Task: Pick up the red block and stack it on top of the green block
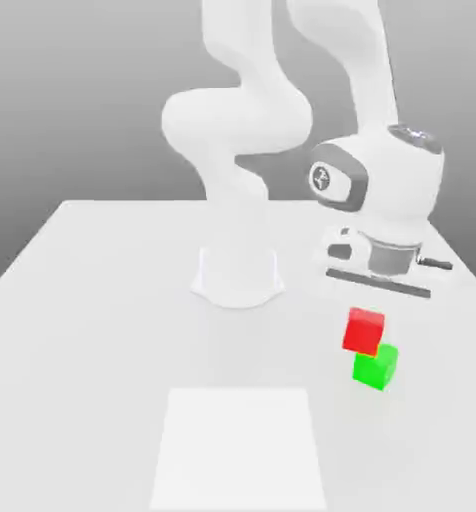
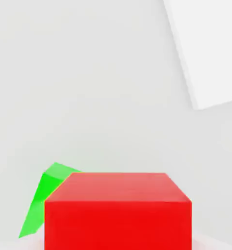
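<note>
Now red block held above green block, offset, edges overlapping in view

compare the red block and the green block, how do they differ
The red block is bright red; the green block is bright green. In the exterior view the red block sits higher, overlapping the green block's upper corner, and the green block lies lower. Both are plain matte cubes of similar size.

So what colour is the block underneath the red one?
Bright green, clearest in the exterior view.

red block held above green block, offset | both toward exterior view's right of arm base
</note>
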